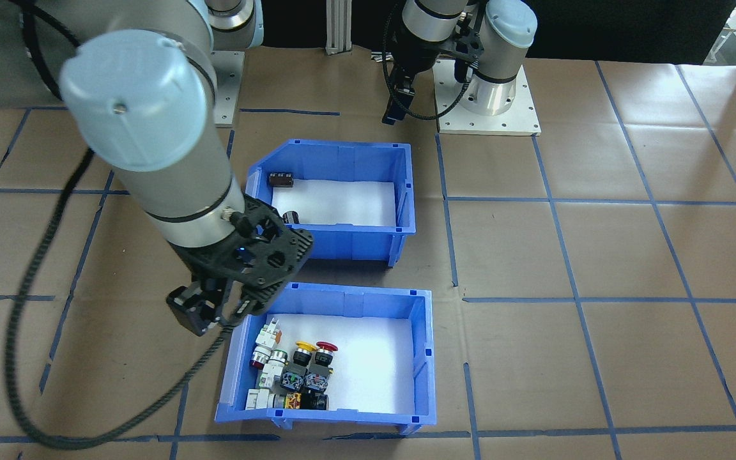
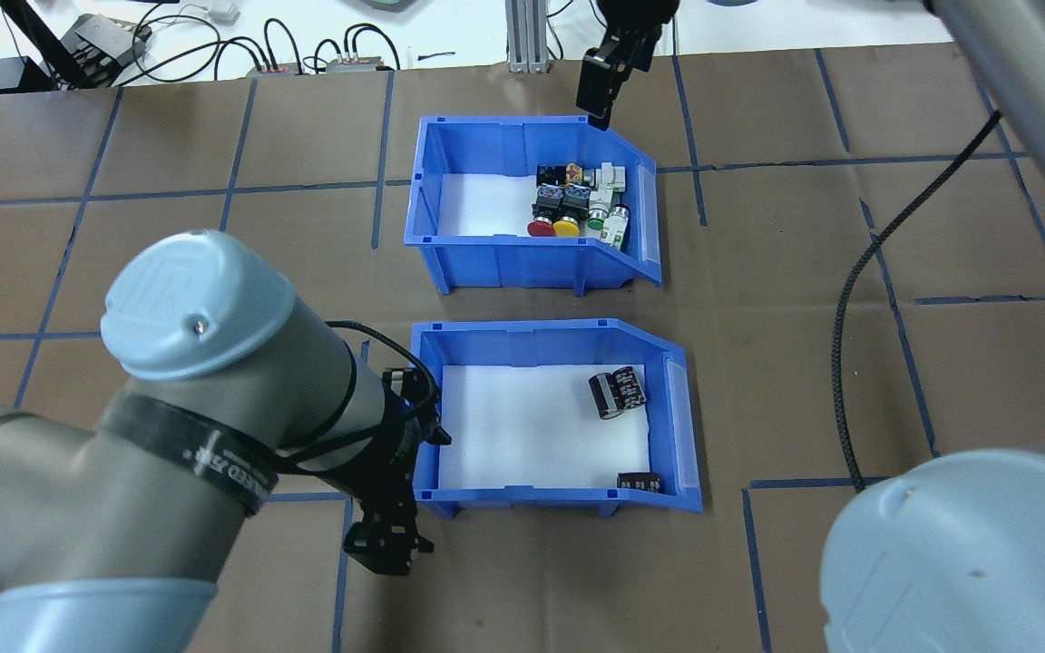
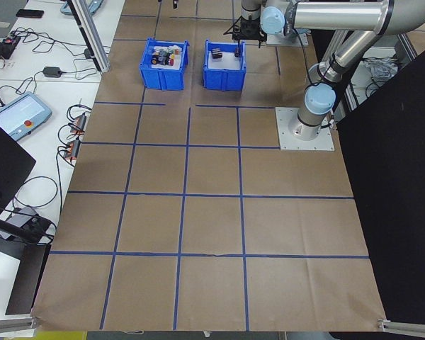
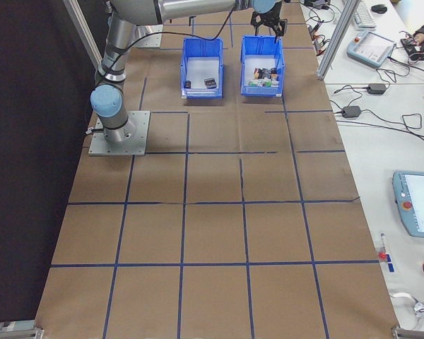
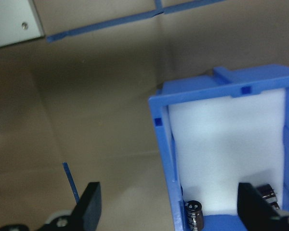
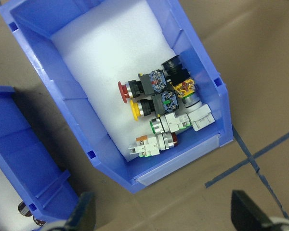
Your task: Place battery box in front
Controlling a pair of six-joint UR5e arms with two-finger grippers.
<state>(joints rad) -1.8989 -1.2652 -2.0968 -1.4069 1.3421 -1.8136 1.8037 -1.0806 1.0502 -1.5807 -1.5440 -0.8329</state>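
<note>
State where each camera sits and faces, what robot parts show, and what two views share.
Front-facing: across the table, facing the robot, steeply down on battery box and switch bin; both arms show.
Overhead: behind the robot, forward and down; both arms.
Exterior left: table's left end, along it; left arm nearer.
Exterior right: opposite end; right arm nearer.
Left wrist: down on battery box corner; left gripper open.
Right wrist: down on switch bin; right gripper open.
Both wrist views share the battery box.

Bright, even light; sharp wrist views.
</note>
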